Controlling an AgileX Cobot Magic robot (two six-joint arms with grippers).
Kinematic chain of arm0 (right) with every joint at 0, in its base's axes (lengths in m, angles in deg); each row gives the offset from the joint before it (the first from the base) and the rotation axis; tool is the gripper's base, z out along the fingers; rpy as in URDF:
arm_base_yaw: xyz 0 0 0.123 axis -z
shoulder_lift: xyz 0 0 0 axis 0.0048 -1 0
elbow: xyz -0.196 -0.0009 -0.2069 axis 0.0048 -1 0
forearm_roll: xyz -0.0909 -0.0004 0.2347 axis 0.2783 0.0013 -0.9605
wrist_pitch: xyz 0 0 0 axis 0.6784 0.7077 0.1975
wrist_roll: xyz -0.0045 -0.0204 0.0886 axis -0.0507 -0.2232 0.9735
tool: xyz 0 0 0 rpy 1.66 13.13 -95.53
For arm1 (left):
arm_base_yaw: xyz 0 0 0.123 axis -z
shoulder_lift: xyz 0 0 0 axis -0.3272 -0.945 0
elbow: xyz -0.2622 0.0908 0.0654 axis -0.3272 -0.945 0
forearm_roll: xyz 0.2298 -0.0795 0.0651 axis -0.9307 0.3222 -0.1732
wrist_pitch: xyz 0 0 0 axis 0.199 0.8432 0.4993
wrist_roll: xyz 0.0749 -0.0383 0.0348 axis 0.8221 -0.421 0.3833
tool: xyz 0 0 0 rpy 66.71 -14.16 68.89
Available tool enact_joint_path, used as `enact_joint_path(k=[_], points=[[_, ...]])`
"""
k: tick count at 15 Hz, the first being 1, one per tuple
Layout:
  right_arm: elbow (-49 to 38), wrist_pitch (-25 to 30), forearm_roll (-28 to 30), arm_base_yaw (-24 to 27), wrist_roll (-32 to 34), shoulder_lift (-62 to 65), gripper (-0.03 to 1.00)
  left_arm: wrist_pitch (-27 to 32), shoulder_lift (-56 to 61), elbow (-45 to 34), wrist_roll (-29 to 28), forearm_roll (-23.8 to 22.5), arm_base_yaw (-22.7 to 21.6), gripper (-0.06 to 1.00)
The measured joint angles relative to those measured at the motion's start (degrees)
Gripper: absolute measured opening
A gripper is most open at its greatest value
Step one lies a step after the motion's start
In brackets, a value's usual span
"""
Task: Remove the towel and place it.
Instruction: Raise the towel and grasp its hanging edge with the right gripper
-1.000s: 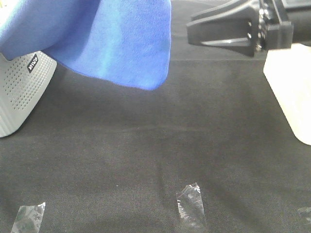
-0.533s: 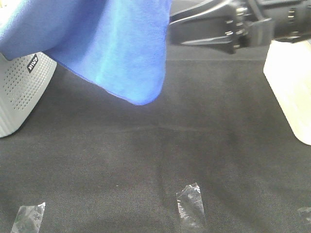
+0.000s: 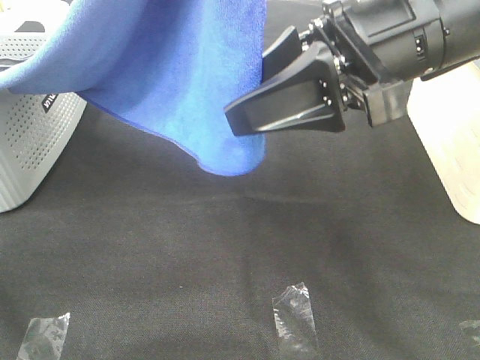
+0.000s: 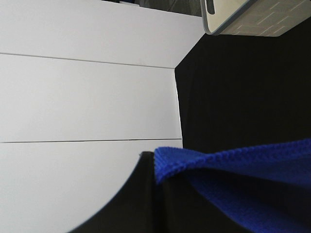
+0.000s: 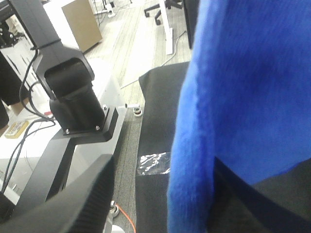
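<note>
The bright blue towel [image 3: 172,75] hangs from above the frame at the upper left, and its lowest fold dangles over the black table. My right gripper [image 3: 247,97] reaches in from the right. It is open, its two black fingers [image 3: 289,112] straddle the towel's right edge, and the jaws are not closed on it. In the right wrist view the towel [image 5: 233,97] hangs between the open fingers [image 5: 73,194]. In the left wrist view my left gripper [image 4: 146,194] is shut on the towel [image 4: 233,179] at its stitched edge. That gripper is outside the high view.
A white perforated basket [image 3: 30,142] stands at the left under the towel. A cream-white object [image 3: 450,142] stands at the right edge. Clear tape pieces [image 3: 294,315] lie on the black table cloth [image 3: 225,240] near the front. The left arm's base [image 5: 73,92] shows in the right wrist view.
My right gripper has swung left and down from the upper right until its fingers are around the towel's right edge. The towel's hanging fold has shifted slightly.
</note>
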Motion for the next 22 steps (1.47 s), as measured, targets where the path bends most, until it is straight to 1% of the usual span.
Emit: enact_joint_path(k=[1, 3, 6, 9, 10, 11, 12, 14, 15, 18, 19, 21, 22], points=[[0.0, 0.0, 0.17, 0.0, 0.0, 0.0, 0.55, -0.97, -0.06, 0.0, -1.38, 0.0, 0.0, 0.0], [0.0, 0.0, 1.83, 0.0, 0.17, 0.0, 0.55, -2.81, -0.06, 0.0, -1.95, 0.0, 0.0, 0.0], [0.0, 0.0, 2.98, 0.0, 0.52, 0.0, 0.55, -3.72, -0.06, 0.0, -4.53, 0.0, 0.0, 0.0], [0.0, -3.5, 2.92, 0.0, 3.04, 0.0, 0.55, -3.78, -0.06, 0.0, -6.7, 0.0, 0.0, 0.0], [0.0, -4.53, 2.75, 0.0, 3.32, 0.0, 0.53, -3.78, -0.06, 0.0, -7.73, 0.0, 0.0, 0.0], [0.0, -5.1, 2.75, 0.0, 3.38, 0.0, 0.49, -3.78, -0.06, 0.0, -8.14, 0.0, 0.0, 0.0], [0.0, -5.44, 2.69, 0.0, 3.38, 0.0, 0.4, -3.78, -0.06, 0.0, -8.37, 0.0, 0.0, 0.0], [0.0, -5.79, 2.58, 0.0, 3.9, 0.0, 0.13, -3.78, -0.06, 0.0, -8.54, 0.0, 0.0, 0.0], [0.0, -5.9, 2.58, 0.0, 4.3, 0.0, 0.03, -3.78, -0.06, 0.0, -8.54, 0.0, 0.0, 0.0], [0.0, -7.05, 2.92, 0.0, 6.3, 0.0, 0.03, -2.23, -0.06, 0.0, -9.68, 0.0, 0.0, 0.0], [0.0, -7.91, 2.92, 0.0, 7.91, 0.0, 0.03, -1.55, -0.06, 0.0, -9.91, 0.0, 0.0, 0.0], [0.0, -11.4, 3.21, 0.0, 13.18, 0.0, 0.03, -0.74, -0.06, 0.0, -11.12, 0.0, 0.0, 0.0], [0.23, -12.72, 4.76, 0.0, 16.96, 0.0, 0.03, -0.69, -0.06, 0.0, -13.29, 0.0, 0.0, 0.0]])
